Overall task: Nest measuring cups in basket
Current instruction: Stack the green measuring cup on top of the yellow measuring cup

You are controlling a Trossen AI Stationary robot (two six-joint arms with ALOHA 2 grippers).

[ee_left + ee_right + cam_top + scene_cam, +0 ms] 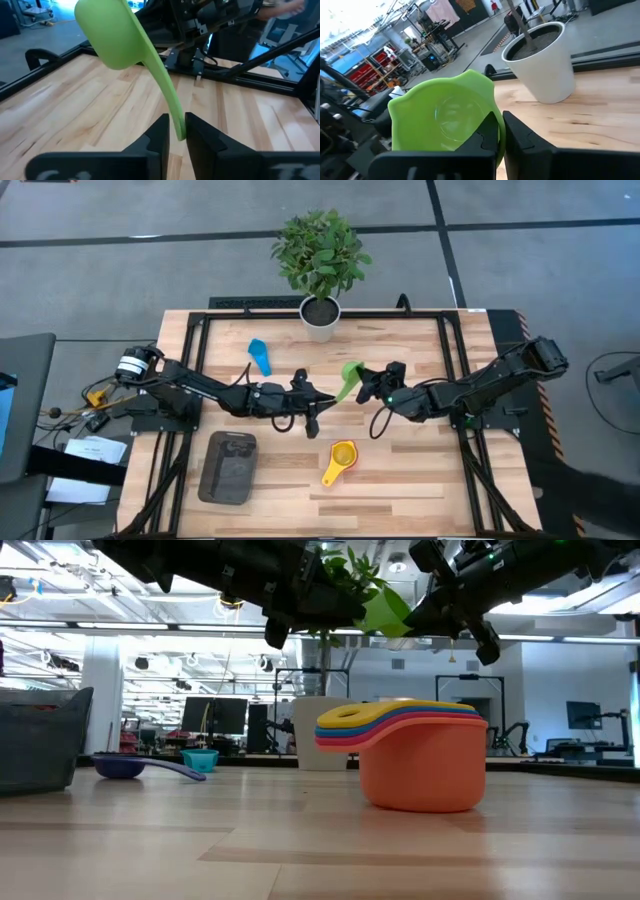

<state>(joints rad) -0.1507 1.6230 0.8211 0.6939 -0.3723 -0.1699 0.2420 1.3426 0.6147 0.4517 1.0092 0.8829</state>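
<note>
A green measuring cup (349, 378) hangs above the middle of the table, with both grippers shut on it. My left gripper (333, 394) comes at it from the table's left, my right gripper (370, 385) from the right. A stack of nested cups (420, 755), orange at the bottom and yellow on top, stands on the table near the front (340, 460). A light blue cup (260, 356) lies far left of the middle. A dark blue cup (128, 767) lies on the wood. The dark grey basket (228, 467) rests at the near left. My left gripper pinches the free end of the green cup's flat handle (178, 125) between its two fingers. The fingers lie about level, coming from the table's left. The handle slants up and away to the bowl (112, 35), clear of the table. My right gripper has the green cup's bowl wall at the rim (496, 125), one finger (487, 137) inside the bowl and one (520, 137) outside. The fingers come about level from the table's right. The bowl's opening faces my wrist, and the cup is lifted clear.
A white plant pot (320, 318) with a leafy plant stands at the far edge, just behind the grippers. Black frame rails (455, 350) run along the table's sides. Bare wood lies between the basket and the stack.
</note>
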